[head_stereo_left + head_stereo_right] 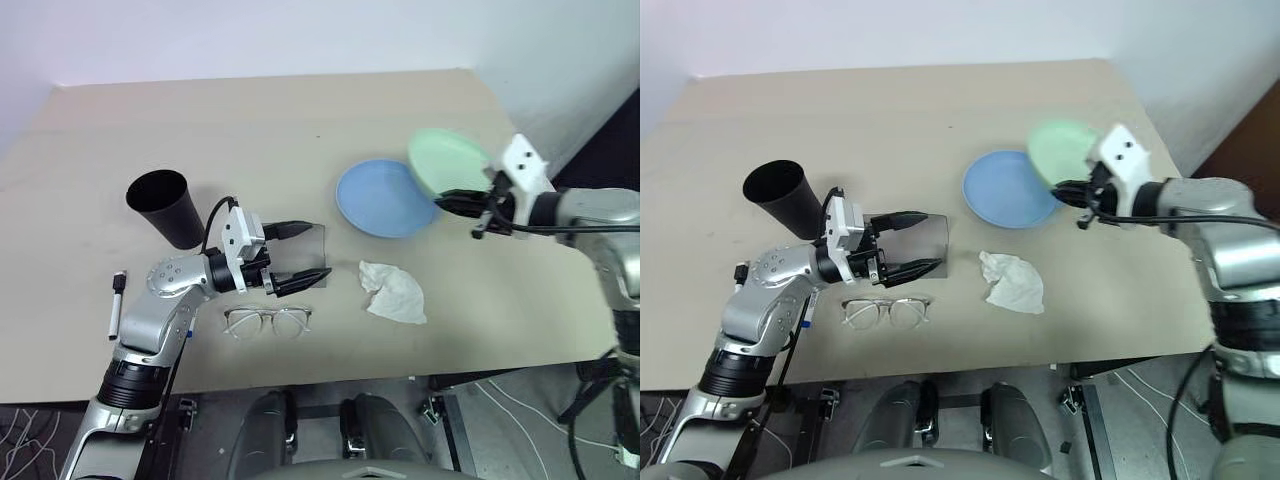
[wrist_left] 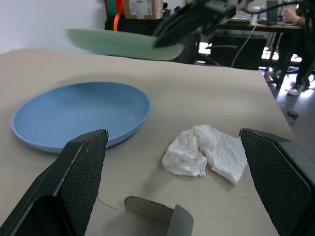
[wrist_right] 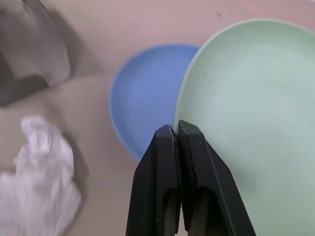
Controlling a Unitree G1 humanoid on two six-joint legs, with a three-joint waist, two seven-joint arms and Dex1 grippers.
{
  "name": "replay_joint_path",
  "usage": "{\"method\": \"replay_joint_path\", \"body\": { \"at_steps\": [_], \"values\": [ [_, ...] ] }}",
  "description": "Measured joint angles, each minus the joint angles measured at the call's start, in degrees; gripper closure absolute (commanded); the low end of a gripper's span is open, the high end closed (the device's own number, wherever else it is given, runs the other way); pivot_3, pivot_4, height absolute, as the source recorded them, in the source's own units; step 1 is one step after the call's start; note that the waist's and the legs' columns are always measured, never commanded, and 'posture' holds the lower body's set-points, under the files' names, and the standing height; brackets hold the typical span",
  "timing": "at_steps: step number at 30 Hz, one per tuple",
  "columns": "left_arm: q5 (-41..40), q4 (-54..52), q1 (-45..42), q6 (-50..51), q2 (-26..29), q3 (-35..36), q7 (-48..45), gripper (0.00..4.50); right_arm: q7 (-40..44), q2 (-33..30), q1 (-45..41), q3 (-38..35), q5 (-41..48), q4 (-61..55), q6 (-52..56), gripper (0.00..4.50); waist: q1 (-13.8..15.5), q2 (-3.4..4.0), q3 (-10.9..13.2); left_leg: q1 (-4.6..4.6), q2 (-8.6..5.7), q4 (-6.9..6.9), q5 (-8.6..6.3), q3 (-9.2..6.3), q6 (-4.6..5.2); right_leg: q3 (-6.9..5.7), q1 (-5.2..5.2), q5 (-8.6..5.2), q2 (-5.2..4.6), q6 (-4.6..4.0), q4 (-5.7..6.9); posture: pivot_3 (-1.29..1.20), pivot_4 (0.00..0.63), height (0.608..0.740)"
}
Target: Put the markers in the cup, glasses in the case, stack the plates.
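Your right gripper (image 1: pixel 470 205) was clamped on the rim of the round mint-green plate (image 1: pixel 447 160), fingers pinched tight together, and the plate rode in the air, tilted, with its near edge overlapping the far right edge of the round light-blue plate (image 1: pixel 382 198), which lay flat on the beige table (image 1: pixel 300 110). Your left gripper (image 1: pixel 296 257) stood with its black fingers spread wide and nothing between them, held level just above the flat grey rectangular case (image 1: pixel 924 237), which sat between the cup and the blue plate. The tall matte black tapered cup (image 1: pixel 166 207) stood upright to the left of that arm. The thin, pale-framed glasses with clear rounded lenses (image 1: pixel 267 320) lay on the table just in front of the left gripper, near the table's front edge, well outside the case. One slim white-barrelled marker with dark ends (image 1: pixel 116 304) lay on the table left of the left arm, below the cup; a second one may have been tucked under the forearm, but you couldn't tell from these angles. The crumpled white tissue (image 1: pixel 393 292) lay right of the case and in front of the blue plate, touching neither.
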Motion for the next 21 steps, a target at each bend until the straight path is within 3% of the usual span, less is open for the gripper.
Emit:
{"method": "replay_joint_path", "body": {
  "at_steps": [5, 12, 21],
  "values": [
    [0.0, -1.7, 1.6, 0.0, 0.1, 0.4, 1.6, 0.0, 0.6, 5.5, -5.5, 6.2, -6.1, 11.0, -8.0, 4.46, 0.2, 0.0, 0.0, -0.02, -0.01, 0.0, 0.0, 0.02, 0.01, 0.0, 0.0, 0.0, -0.02, -0.01, 0.0, 0.0, 0.15, 0.715],
    [0.0, -4.6, 5.1, 0.0, 0.5, 0.9, 3.5, 0.0, 4.0, 9.1, -8.1, 12.2, -10.5, 16.4, -9.8, 4.46, 0.1, 0.0, 0.0, 0.01, -0.02, 0.01, 0.0, 0.02, 0.01, 0.0, 0.01, 0.01, -0.04, -0.01, 0.05, 0.0, 0.15, 0.715],
    [0.1, -5.0, 7.1, -0.7, 0.9, 1.2, 4.4, 0.0, 7.2, 11.5, -9.9, 13.4, -12.3, 19.3, -8.7, 4.46, 0.1, 0.0, 0.0, 0.04, -0.02, 0.01, 0.0, 0.01, 0.03, 0.0, 0.01, 0.02, -0.05, -0.02, 0.09, 0.0, 0.15, 0.715]
  ]
}}
